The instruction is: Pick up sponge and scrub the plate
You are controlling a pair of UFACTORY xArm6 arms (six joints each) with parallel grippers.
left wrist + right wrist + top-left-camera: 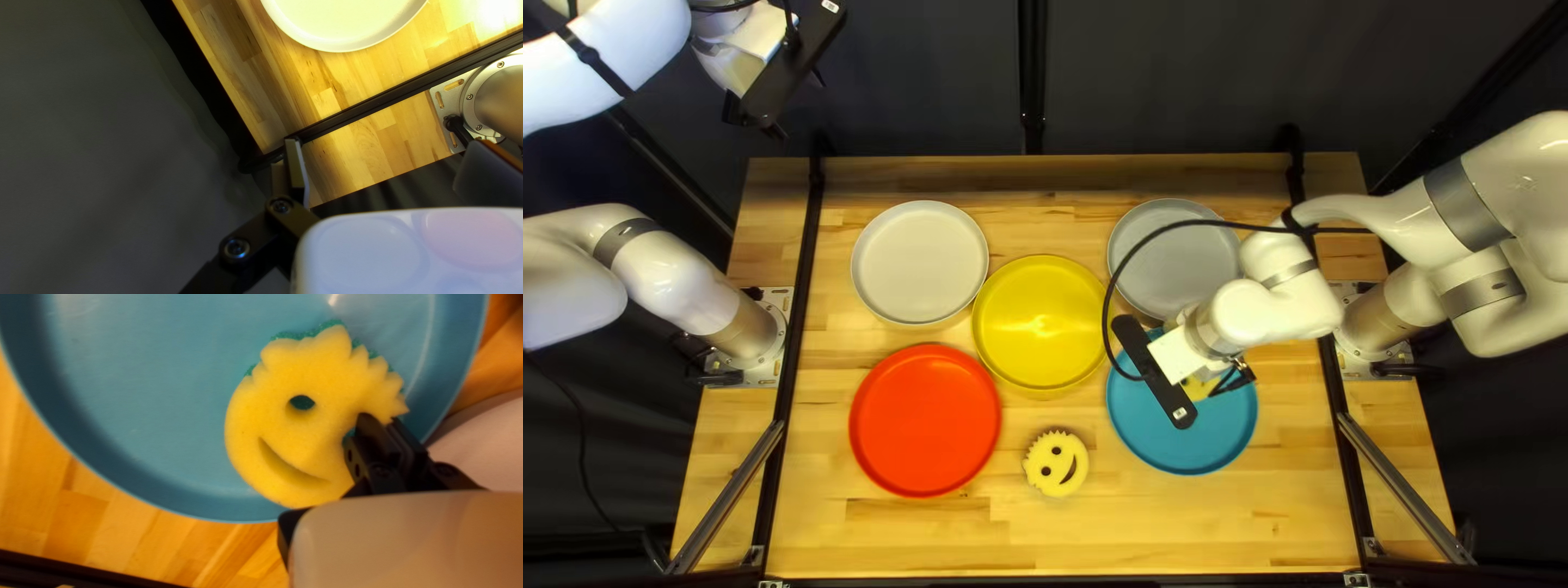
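Overall, in top left view: wooden surface (937,544). Right arm (1263,316) stretched inward, wrist bent low over blue plate (1220,441). Left arm (621,54) raised across the view's top edge, beyond the surface's far left corner. Red plate (926,419), yellow plate (1040,321) and white plate (920,261) to the left of blue; grey plate (1171,256) behind blue.

Left tool (797,106): spread wide, holding nothing. Right tool (1233,377): closed on held sponge (289,430), pinching rim beside one eye hole. Held sponge over blue plate; contact not discernible. Roundish, no clear long axis; tufts ahead of the fingers, chin back toward the mount. Smile and green underside visible only in right wrist view, mostly covered from above.

Second sponge (1056,479), only in top left view: between red and blue plates, tufts toward yellow.
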